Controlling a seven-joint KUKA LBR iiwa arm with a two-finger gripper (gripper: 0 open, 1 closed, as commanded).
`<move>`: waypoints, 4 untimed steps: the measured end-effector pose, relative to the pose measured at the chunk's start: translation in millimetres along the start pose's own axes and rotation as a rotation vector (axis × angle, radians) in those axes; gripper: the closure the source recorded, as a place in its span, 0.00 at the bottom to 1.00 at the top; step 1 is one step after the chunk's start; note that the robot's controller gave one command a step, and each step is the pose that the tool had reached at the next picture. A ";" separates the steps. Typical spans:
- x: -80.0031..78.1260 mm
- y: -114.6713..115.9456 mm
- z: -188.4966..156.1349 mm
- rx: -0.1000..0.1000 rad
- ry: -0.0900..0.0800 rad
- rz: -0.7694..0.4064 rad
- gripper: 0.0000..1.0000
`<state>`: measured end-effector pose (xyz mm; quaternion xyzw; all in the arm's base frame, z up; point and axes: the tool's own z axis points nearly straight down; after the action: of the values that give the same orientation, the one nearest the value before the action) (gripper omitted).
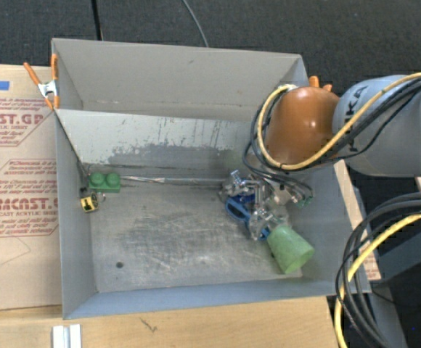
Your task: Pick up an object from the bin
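My gripper (260,207) is low in the right part of the bin, under the arm's orange cover. A small blue thing (236,208) lies right against its left side; I cannot tell whether it is held. A pale green cylinder (291,249) lies tilted on the bin floor just below and to the right of the gripper, its near end touching or almost touching it.
A green toy brick (104,182) sits at the far left of the bin floor. A small yellow and black thing (88,204) lies just below it. The arm and its cables fill the bin's right side.
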<state>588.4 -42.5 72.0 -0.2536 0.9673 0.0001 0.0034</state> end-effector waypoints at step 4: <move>45.2 -43.7 -3.6 0.001 -0.004 -0.612 0.00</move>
<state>570.5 -102.8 75.3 -0.5331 0.8460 -0.0010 0.0056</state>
